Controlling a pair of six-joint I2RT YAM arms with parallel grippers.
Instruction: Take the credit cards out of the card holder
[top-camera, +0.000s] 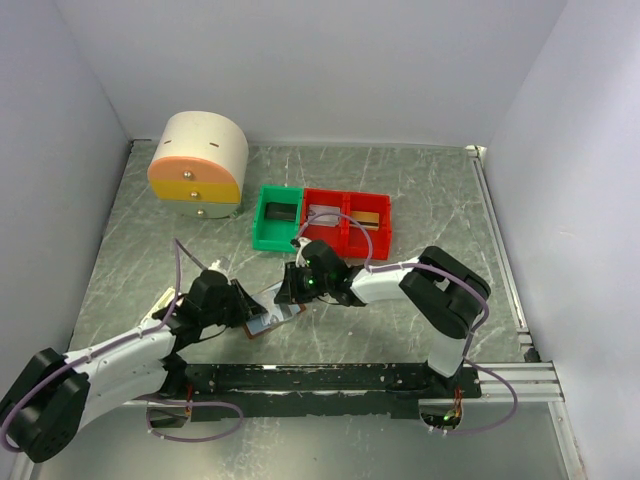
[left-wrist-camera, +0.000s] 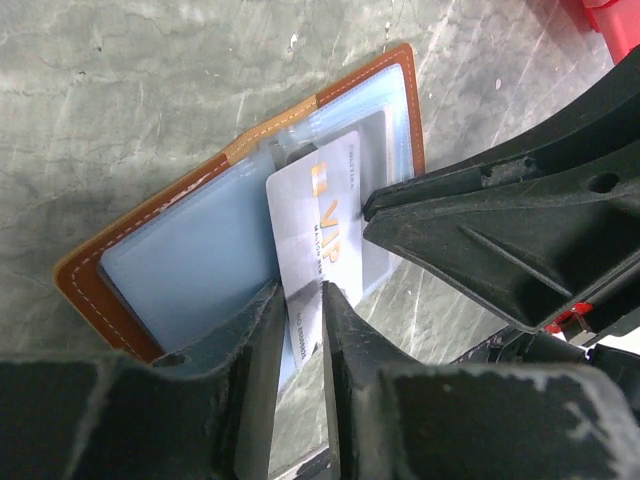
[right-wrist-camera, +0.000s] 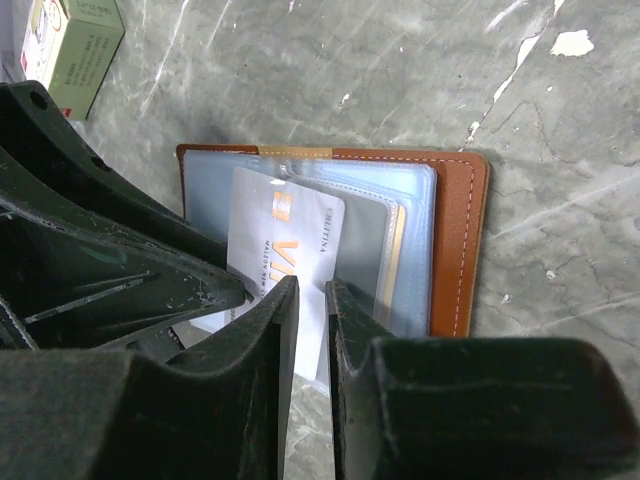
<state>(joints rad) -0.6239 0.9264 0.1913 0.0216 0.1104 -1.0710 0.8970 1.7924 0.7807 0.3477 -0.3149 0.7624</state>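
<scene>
The top camera sits high above and behind the arm bases, looking down on the whole table (top-camera: 420, 190). Each wrist camera looks closely along its own pincer, left pincer (left-wrist-camera: 302, 297) and right pincer (right-wrist-camera: 312, 292). From facing sides, both show the card holder (left-wrist-camera: 190, 250) toward the table's near edge.
</scene>
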